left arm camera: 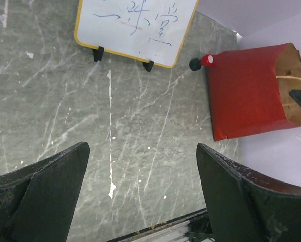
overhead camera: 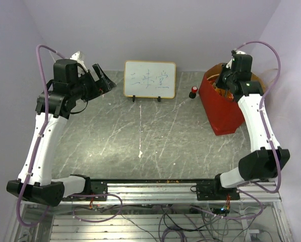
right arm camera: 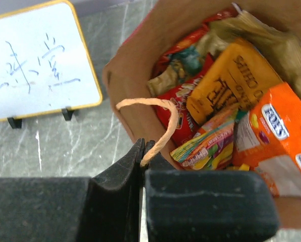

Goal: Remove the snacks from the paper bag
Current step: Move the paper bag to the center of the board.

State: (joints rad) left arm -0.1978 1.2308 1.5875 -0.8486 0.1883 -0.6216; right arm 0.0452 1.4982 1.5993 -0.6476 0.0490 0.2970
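Closed tight, the right fingers (right arm camera: 143, 151) pinch the string handle (right arm camera: 166, 121) of the red paper bag (overhead camera: 221, 113). The bag stands at the far right of the bench (overhead camera: 140, 136), with the snacks (right arm camera: 231, 85) packed inside it. At the far left, the left fingers (overhead camera: 103, 78) are spread wide above the bench, holding nothing, beside a whiteboard (overhead camera: 149, 79).

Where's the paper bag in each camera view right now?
Top external: paper bag at far right.
Left wrist: paper bag upper right, red side showing.
Right wrist: paper bag fills upper right, snacks inside.
Shared landmark: whiteboard, left of it in all three.
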